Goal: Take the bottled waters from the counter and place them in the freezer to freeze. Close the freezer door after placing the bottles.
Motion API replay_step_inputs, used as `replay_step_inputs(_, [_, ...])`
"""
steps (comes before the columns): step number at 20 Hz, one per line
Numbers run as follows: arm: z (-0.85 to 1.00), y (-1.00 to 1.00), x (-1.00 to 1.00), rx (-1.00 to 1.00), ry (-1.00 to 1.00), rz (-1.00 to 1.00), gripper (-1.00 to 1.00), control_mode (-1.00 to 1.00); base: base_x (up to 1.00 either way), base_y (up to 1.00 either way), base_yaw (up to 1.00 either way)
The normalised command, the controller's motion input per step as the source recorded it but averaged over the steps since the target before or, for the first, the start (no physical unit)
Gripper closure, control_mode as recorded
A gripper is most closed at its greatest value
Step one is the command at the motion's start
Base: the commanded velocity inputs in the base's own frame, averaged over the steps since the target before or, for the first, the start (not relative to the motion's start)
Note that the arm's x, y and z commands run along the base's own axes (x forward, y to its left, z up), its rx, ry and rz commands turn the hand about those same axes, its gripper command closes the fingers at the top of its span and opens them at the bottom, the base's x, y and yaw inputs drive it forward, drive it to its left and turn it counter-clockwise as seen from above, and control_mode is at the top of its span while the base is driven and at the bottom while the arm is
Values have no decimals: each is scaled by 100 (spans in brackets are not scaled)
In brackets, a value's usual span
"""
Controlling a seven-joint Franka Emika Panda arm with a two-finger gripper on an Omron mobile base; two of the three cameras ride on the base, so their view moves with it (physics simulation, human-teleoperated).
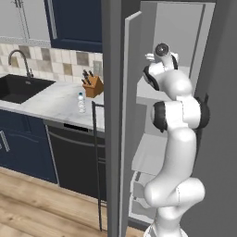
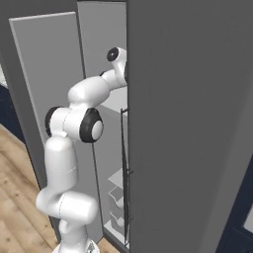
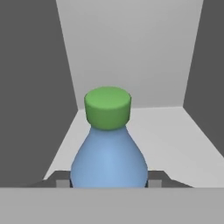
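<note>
The tall grey fridge unit's freezer [image 1: 173, 55], with pale walls and white shelves inside, is seen standing open; its one tall, narrow, flat grey freezer door [image 1: 124, 139], fitted with a long thin dark bar handle [image 1: 97, 166], is swung out toward the white-grey veined marble counter [image 1: 51, 104] over navy cabinets and a black dishwasher [image 1: 76, 159]; the white arm is reached into the compartment. Two bottles are counted: one blue-tinted plastic bottle with a green cap [image 3: 108, 153] is gripped at its body between the two dark finger tips [image 3: 151, 181] of the gripper [image 3: 108, 183], closed against its sides, and is held upright over a white freezer shelf [image 3: 175, 135]; one clear ribbed bottle with a blue cap [image 1: 81, 102] is left upright on the counter, between one black sink [image 1: 18, 88] and one wooden knife block [image 1: 94, 85].
</note>
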Motion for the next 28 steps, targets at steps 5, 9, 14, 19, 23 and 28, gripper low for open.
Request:
replay_step_inputs(5, [-35, 0, 11, 0, 6, 0, 100, -100, 0, 0, 0])
replay_step_inputs(9, [-13, 0, 0, 1, 1, 0, 100, -100, 0, 0, 0])
replay_step_inputs(14, [-10, 0, 0, 2, 0, 0, 100, -100, 0, 0, 0])
replay_step_inputs(19, [-4, 0, 0, 1, 0, 0, -100, -100, 0, 0, 0])
replay_step_inputs(23, [0, 0, 0, 0, 0, 0, -100, -100, 0, 0, 0])
replay_step_inputs(28, [0, 0, 0, 0, 0, 0, -100, -100, 0, 0, 0])
